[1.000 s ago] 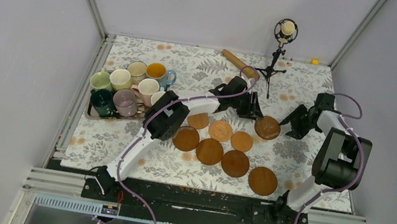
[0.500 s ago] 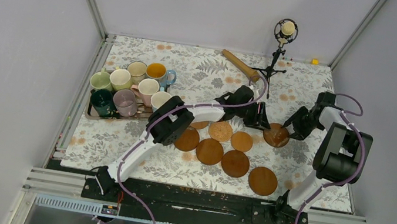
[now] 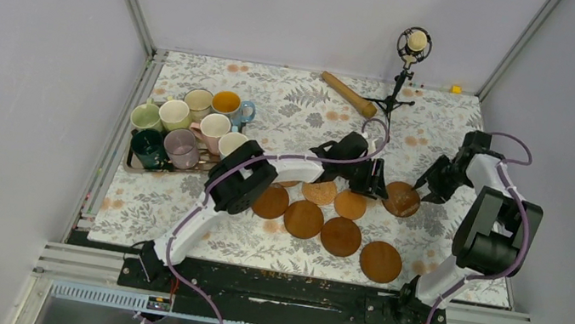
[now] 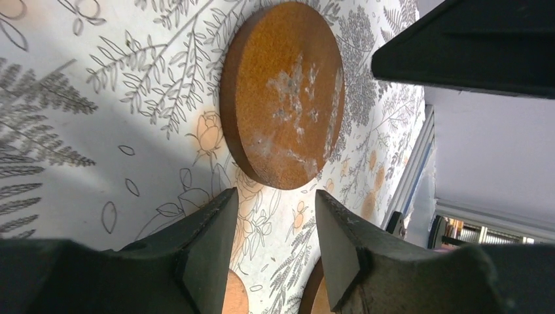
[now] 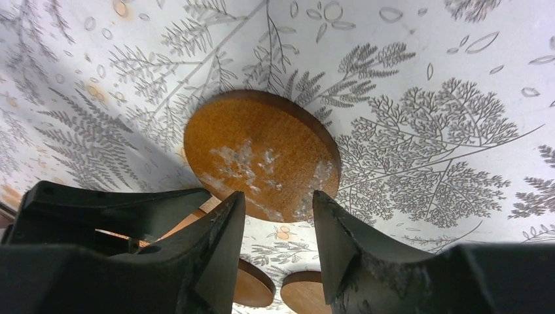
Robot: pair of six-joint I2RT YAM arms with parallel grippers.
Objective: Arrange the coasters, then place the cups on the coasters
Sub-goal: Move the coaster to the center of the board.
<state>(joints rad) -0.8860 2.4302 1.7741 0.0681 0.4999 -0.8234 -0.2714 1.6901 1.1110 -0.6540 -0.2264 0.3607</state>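
Floral tabletop now bears the speckled coaster lying flat, shifted rightward from a second ago, with your left hand and right hand both parted and empty beside it, so it looks placed, while the cups wait far left.

Coasters clustered centrally, mugs grouped left
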